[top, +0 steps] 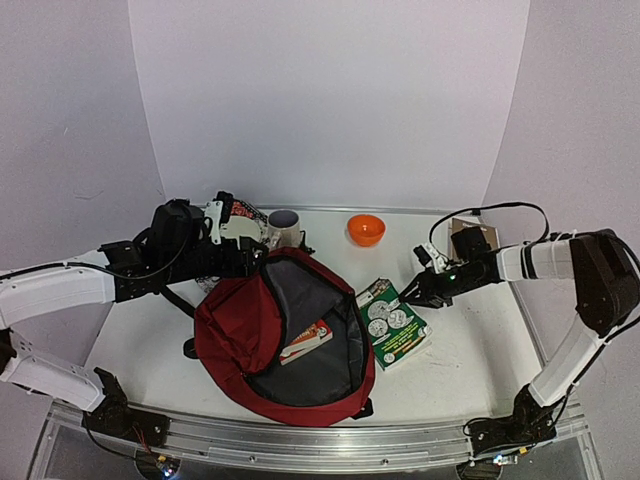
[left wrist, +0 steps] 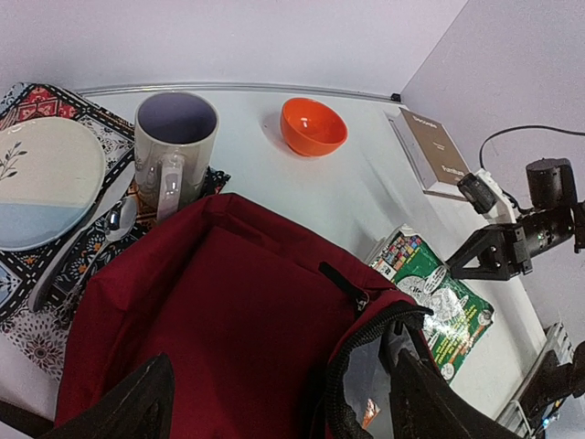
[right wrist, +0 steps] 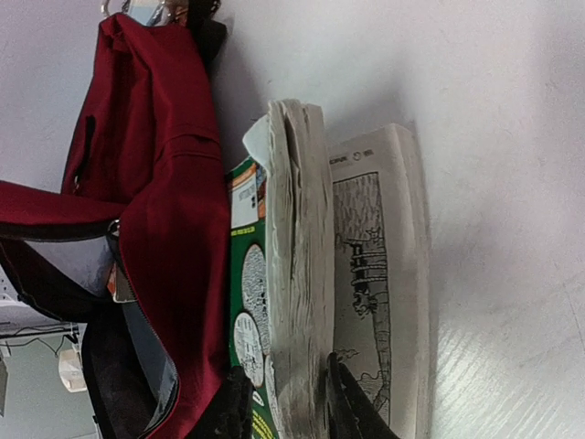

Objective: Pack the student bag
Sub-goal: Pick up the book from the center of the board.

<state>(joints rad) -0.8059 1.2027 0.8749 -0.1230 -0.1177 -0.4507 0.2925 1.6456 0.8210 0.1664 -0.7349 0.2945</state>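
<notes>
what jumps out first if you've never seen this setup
The dark red student bag lies gaping open in the centre, a book showing against its grey lining. Just right of it, the right gripper is closed on a wad of pages of the green book. A bright orange bowl sits behind them.

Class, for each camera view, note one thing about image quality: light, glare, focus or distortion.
Top external: soft, even light, only faint shadows around the student bag. Left wrist: the end effector fingers are dark and blurred. Right wrist: sideways picture; the nearest page edges look soft.
</notes>
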